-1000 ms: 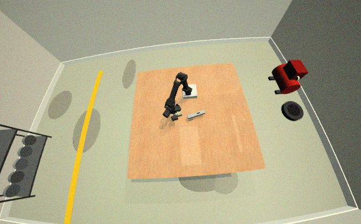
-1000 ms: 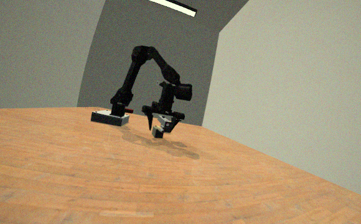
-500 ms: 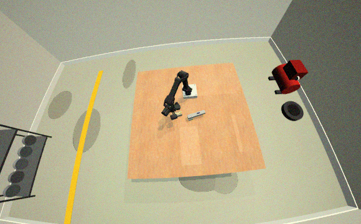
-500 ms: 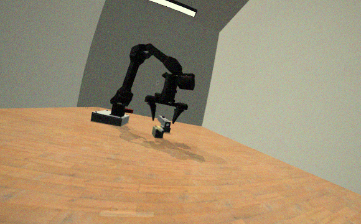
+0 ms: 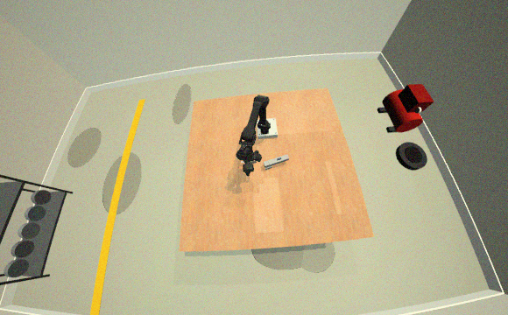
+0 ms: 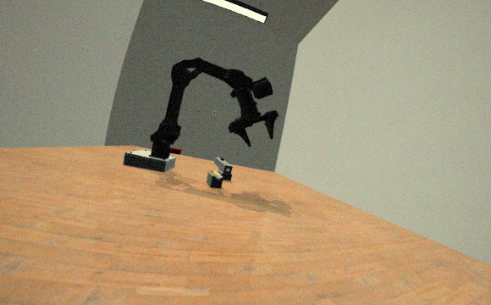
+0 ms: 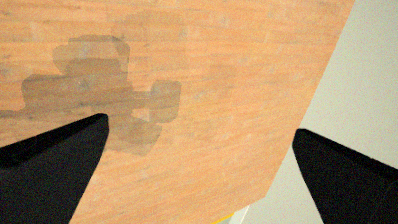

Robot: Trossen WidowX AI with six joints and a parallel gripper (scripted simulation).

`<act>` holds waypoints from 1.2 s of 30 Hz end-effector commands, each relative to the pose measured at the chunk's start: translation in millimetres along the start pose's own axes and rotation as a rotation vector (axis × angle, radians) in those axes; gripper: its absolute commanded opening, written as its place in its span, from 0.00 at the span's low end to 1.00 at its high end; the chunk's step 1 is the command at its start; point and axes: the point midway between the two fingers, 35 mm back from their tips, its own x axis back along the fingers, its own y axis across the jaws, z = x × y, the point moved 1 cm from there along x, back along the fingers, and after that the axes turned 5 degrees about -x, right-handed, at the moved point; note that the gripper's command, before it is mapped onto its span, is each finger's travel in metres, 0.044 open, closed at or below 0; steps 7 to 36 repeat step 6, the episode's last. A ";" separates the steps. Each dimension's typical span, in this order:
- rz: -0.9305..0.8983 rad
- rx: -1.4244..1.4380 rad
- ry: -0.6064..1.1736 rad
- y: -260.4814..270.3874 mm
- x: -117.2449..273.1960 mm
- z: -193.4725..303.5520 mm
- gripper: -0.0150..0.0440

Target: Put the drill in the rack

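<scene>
My gripper (image 5: 254,165) (image 6: 261,142) (image 7: 204,130) is open and empty, high above the table, its two black fingers spread wide. In the exterior view, a small yellow drill (image 6: 216,174) with a grey tip lies on top of the grey-green rack (image 6: 214,181), below and to the left of the fingers. Drill and rack are out of the wrist view and mostly hidden by the arm in the top view. A long light-grey block (image 5: 271,164) (image 6: 223,163) stands beside the rack. A small dark patch (image 5: 279,158) on its top may be the key.
The wooden table (image 5: 306,188) (image 6: 144,241) (image 7: 240,50) bears the arm's white base (image 5: 273,128) (image 6: 144,161) at the back. The arm's shadow falls on the table. Beyond its edges is pale floor with a yellow stripe (image 5: 116,194), a red machine (image 5: 400,115) and a black tyre-like ring (image 5: 400,162).
</scene>
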 end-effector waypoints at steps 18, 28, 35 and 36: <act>0.410 -0.147 -0.114 -91.1 78.5 -52.3 1.00; 0.410 -0.147 -0.114 -91.1 78.5 -52.3 1.00; 0.410 -0.147 -0.114 -91.1 78.5 -52.3 1.00; 0.410 -0.147 -0.114 -91.1 78.5 -52.3 1.00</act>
